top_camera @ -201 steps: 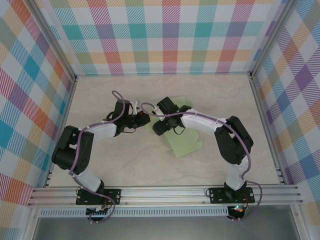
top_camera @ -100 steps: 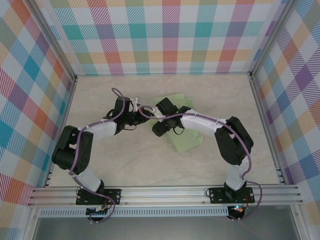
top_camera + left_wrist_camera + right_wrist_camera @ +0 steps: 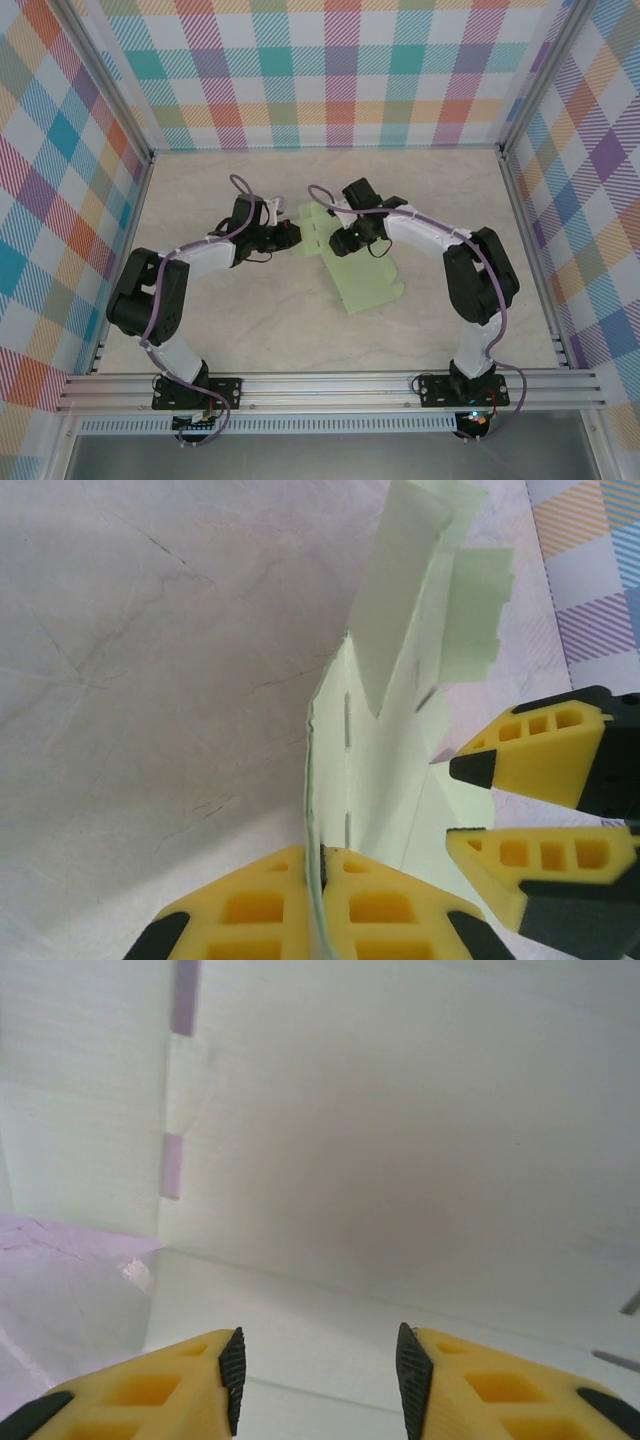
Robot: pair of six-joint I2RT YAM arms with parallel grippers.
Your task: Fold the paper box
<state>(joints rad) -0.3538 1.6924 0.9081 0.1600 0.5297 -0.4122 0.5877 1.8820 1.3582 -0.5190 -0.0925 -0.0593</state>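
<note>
The paper box (image 3: 366,281) is a pale green card sheet lying partly flat mid-table, its left flaps raised. My left gripper (image 3: 292,236) is shut on the sheet's left edge; in the left wrist view its yellow fingers (image 3: 250,910) pinch the upright card (image 3: 385,740) at the bottom of the frame. My right gripper (image 3: 343,245) hovers over the sheet's upper part, jaws open. From the left wrist its two fingertips (image 3: 480,768) point at the card from the right. In the right wrist view the gripper (image 3: 318,1360) faces the green panel (image 3: 400,1140) with nothing between its pads.
The pale marbled table (image 3: 230,320) is ringed by checkered walls (image 3: 340,70) with metal posts at the corners. An aluminium rail (image 3: 330,385) carrying both arm bases runs along the near edge. Bare tabletop lies in front of and to the right of the sheet.
My right gripper has moved right and back, away from the left gripper, and its jaws have narrowed. The sheet's left flaps now show between the two grippers. The left grip is unchanged.
</note>
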